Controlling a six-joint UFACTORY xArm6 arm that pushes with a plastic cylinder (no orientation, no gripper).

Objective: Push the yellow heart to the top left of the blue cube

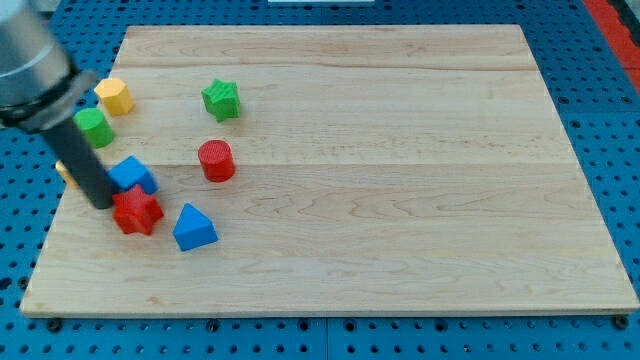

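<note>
The blue cube (135, 174) sits near the board's left edge. Only a small yellow sliver of the yellow heart (64, 170) shows at the left edge, left of the cube, mostly hidden behind my rod. My tip (102, 204) rests on the board just to the lower left of the blue cube and beside the red star (137, 211), between the heart and the cube.
A yellow hexagon (115, 95) and a green block (95, 127) lie above the cube. A green star (221, 99) and a red cylinder (215, 160) lie to its right. A blue triangle (193, 228) sits at the lower right. The wooden board (400, 200) holds them all.
</note>
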